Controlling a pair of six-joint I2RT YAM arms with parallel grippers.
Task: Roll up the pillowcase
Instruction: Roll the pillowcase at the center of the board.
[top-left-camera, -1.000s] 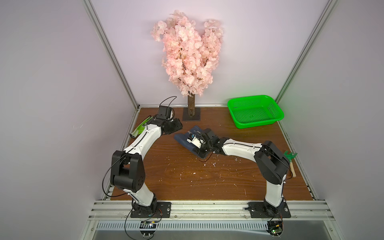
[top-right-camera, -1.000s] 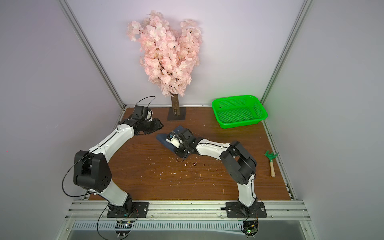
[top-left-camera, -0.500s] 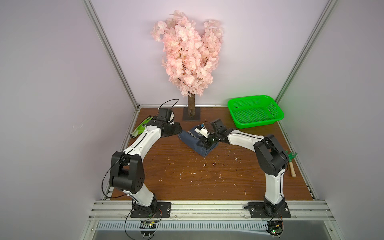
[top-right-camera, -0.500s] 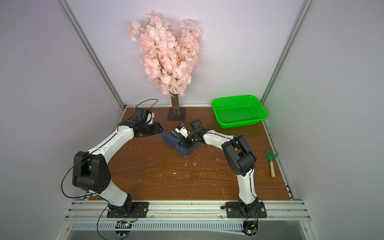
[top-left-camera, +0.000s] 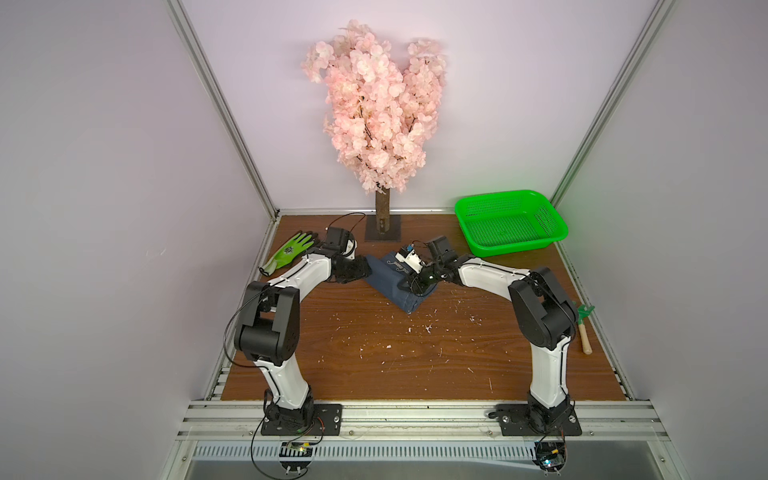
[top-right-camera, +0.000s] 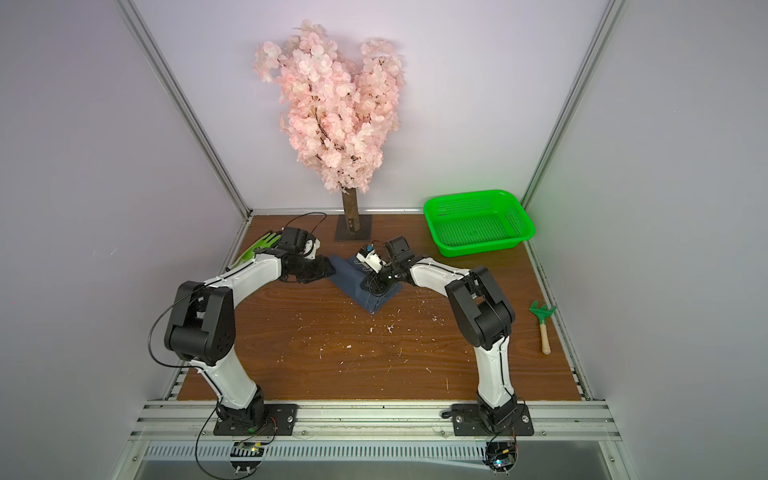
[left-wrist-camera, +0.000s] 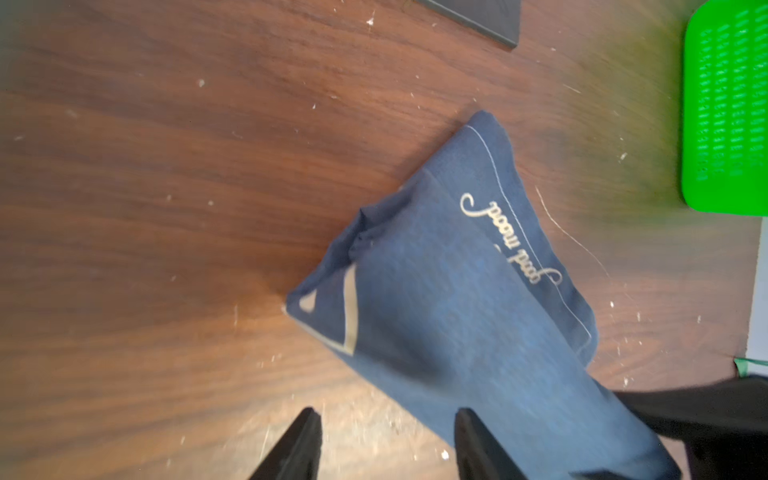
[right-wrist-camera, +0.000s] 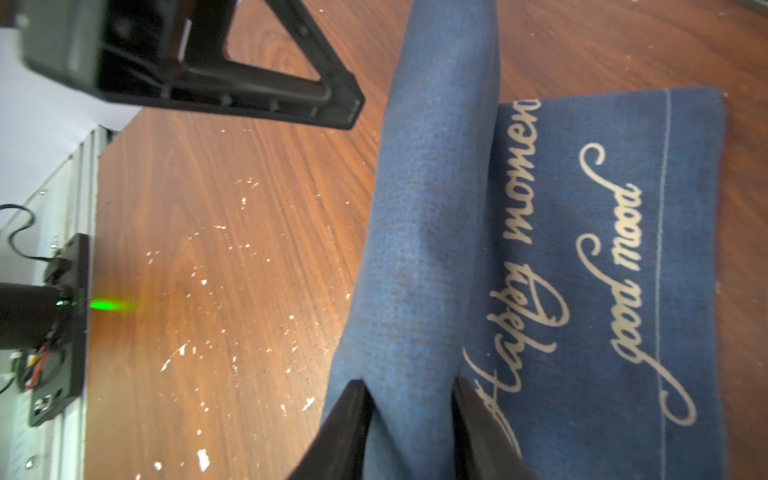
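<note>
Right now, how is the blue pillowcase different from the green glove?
The pillowcase is dark blue with white curly writing; the glove is lime green with a small dark mark. The pillowcase is partly rolled up mid-table; the glove lies flat by the left edge. Both are soft and rest on the wooden table.

Matt woven cloth pillowcase (right-wrist-camera: 419, 232) on a smooth, slightly glossy wooden tabletop (right-wrist-camera: 232, 199).
</note>
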